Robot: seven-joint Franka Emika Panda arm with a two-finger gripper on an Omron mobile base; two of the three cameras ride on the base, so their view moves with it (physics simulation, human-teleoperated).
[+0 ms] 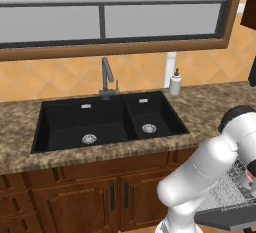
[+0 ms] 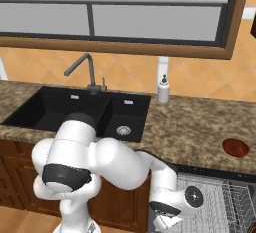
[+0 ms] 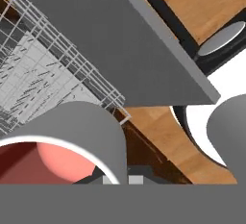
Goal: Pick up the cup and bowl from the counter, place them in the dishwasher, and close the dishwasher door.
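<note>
Kitchen scene: brown speckled table (image 1: 210,108) over reddish wooden cabinets (image 1: 85,197), with a black double sink (image 1: 107,119) set into it and a grey faucet (image 1: 106,77) behind the sink. A white soap bottle (image 1: 175,82) is seen standing on the table by the tiled wall, right of the sink. A window (image 1: 110,12) with a wooden frame is seen above.

In the right base view a reddish-brown round bowl (image 2: 235,147) is seen resting on the table, well right of the sink and just above the dishwasher (image 2: 220,197) opening. The silver wire rack (image 2: 220,202) is seen pulled out below the table edge. The arm is folded low, with the wrist down at rack level.

In the hand view the cup (image 3: 67,141) is seen close to the camera, grey outside with a red-pink inside, open end toward the lens, beside the rack mesh. The grey dishwasher door (image 3: 129,50) is seen open, slanting across the frame, wooden floor (image 3: 202,2) behind it.

Tool: the fingertips are hidden by the cup; the jaws are slightly apart, and a grip on the cup cannot be confirmed.
</note>
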